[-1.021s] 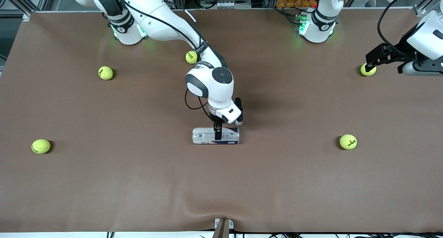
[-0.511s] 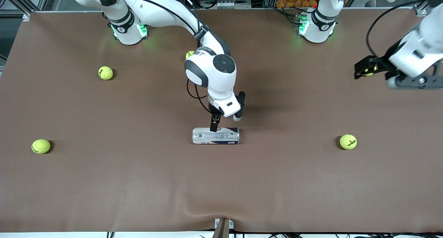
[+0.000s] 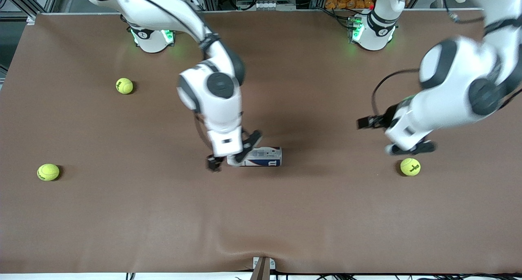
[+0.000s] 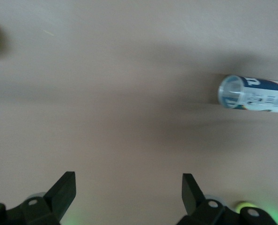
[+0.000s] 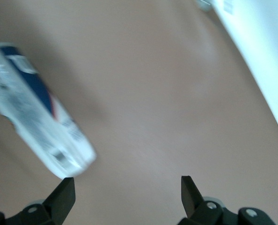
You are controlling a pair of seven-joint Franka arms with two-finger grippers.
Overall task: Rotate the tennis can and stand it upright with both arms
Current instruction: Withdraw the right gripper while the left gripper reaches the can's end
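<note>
The tennis can [image 3: 263, 157] lies on its side mid-table, its navy, red and white label facing up. My right gripper [image 3: 233, 151] hangs open high above the table near the can's end toward the right arm's base, with nothing gripped. In the right wrist view the can [image 5: 40, 117] slants beside one fingertip of the open right gripper [image 5: 128, 190]. My left gripper [image 3: 364, 123] is open in the air, apart from the can and toward the left arm's end of the table. In the left wrist view the open left gripper [image 4: 128, 187] faces the can's mouth [image 4: 232, 91].
Tennis balls lie loose on the brown table [image 3: 122, 214]: one [image 3: 410, 166] just below the left arm's wrist, one [image 3: 124, 85] and another [image 3: 48, 172] toward the right arm's end. The table's front edge has a small clamp [image 3: 263, 265].
The right gripper left the can's middle, swung to its end and turned; the can's label now shows navy and red. The left arm swept from the table's end toward the can.
</note>
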